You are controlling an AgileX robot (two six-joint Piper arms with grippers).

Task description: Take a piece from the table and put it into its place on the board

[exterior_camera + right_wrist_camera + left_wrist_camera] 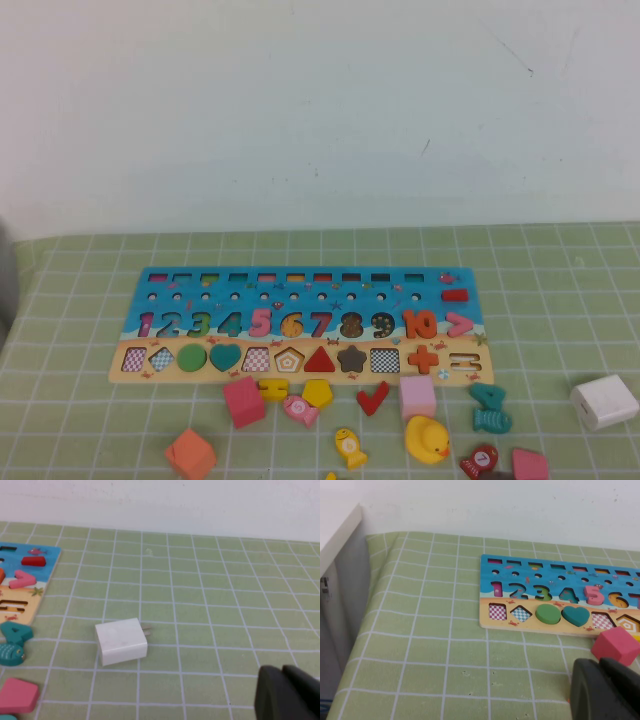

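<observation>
- Black left claw [601, 682] hangs over the green checked desk [90, 420] short of the board's left half, beside a red block [243, 401]. It is shut.
- Black right claw [284, 692] hangs over the right side of the desk, near a white charger plug [604, 401]. It is shut too.
- Along the near edge lie an orange block [190, 452], a yellow fish [350, 447] and a yellow duck [427, 438].
- Just short of the board lie the red block, a yellow pentagon [318, 392], a red tick [372, 398], a pink cube [417, 396] and a teal 4 [490, 405].
- The board [150, 278] lies flat mid-desk, long side parallel to the near edge, tan strip nearest.
- The 6's slot is empty in the board's row of numerals, between the pink 5 [260, 321] and the red 7 [320, 323].
</observation>
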